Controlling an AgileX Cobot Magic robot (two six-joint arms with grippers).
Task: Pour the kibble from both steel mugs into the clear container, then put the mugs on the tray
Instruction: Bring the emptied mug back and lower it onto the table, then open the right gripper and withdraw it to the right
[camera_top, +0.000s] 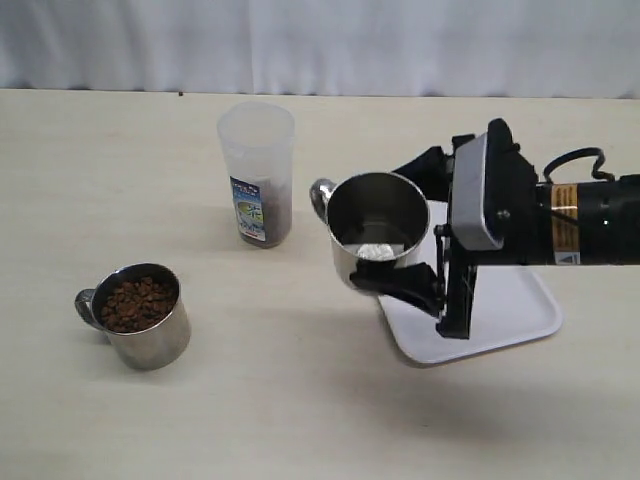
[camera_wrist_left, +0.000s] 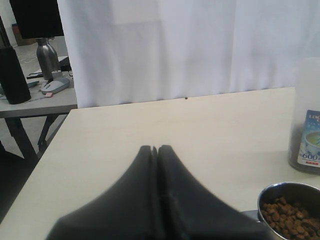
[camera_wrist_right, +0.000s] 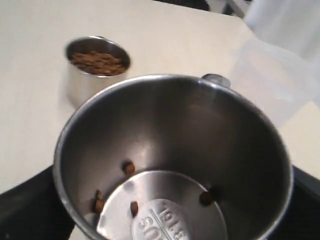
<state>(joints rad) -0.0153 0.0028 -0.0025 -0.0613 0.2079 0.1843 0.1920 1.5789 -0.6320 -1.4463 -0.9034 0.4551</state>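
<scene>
My right gripper (camera_top: 405, 285) is shut on a steel mug (camera_top: 376, 235), held tilted in the air between the clear container (camera_top: 257, 172) and the white tray (camera_top: 500, 305). In the right wrist view this mug (camera_wrist_right: 170, 150) fills the picture, with only a few kibble pellets (camera_wrist_right: 129, 168) left in it. The container holds a layer of kibble at its bottom. The second steel mug (camera_top: 140, 315) stands at front left, full of kibble (camera_top: 137, 302). My left gripper (camera_wrist_left: 156, 148) is shut on nothing; the full mug (camera_wrist_left: 292, 212) and the container (camera_wrist_left: 306, 117) lie off to its side.
A white curtain (camera_top: 320, 40) runs along the table's far edge. The left wrist view shows a side desk (camera_wrist_left: 35, 97) with a steel bottle beyond the table's edge.
</scene>
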